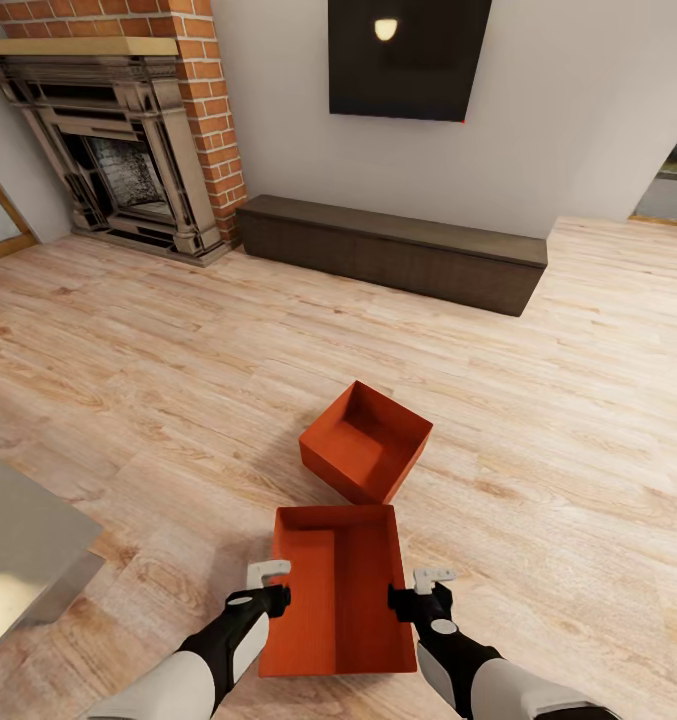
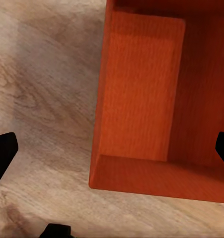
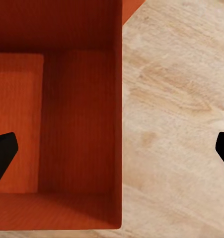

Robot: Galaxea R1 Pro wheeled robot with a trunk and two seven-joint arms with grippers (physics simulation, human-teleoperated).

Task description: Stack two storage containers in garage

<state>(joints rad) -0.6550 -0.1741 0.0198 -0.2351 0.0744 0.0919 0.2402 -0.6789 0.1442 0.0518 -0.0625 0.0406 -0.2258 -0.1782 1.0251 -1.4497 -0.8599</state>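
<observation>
Both arms reach forward and down over the pale wood-plank floor [image 1: 158, 380] of the living room. The left claw [image 1: 268, 585] and right claw [image 1: 423, 590] flank the nearer orange-red storage container [image 1: 338, 590], each spread wide with one fingertip over a long wall. The nearer container sits on the floor; the second container [image 1: 366, 442] lies just beyond it, turned at an angle, corners nearly touching.
</observation>
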